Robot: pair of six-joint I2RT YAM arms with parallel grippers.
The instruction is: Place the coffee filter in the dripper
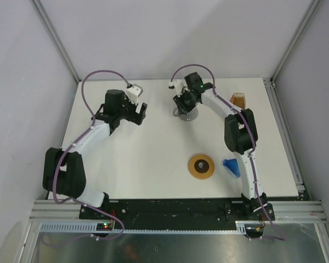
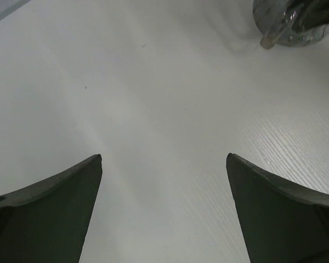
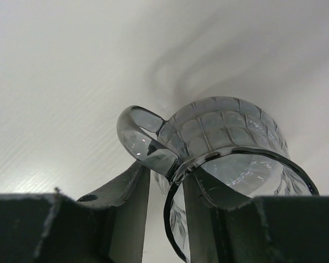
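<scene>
The dripper (image 1: 232, 166), a small translucent blue ribbed cone, lies on its side near the table's front right, beside the right arm. No single coffee filter shows in any view. My right gripper (image 1: 182, 104) (image 3: 167, 170) is at the clear glass jug (image 1: 187, 112) (image 3: 230, 137) at the table's middle back. Its jaws straddle the jug's rim next to the handle, one finger outside and one inside. A thin gap still shows between the outer finger and the glass. My left gripper (image 1: 141, 112) (image 2: 164, 159) hangs wide open over bare table, left of the jug, holding nothing.
A flat brown ring (image 1: 201, 166) with a dark hole lies just left of the dripper. A thick orange-brown stack of filters (image 1: 238, 100) stands at the back right. The jug's base (image 2: 296, 27) shows at the top right of the left wrist view.
</scene>
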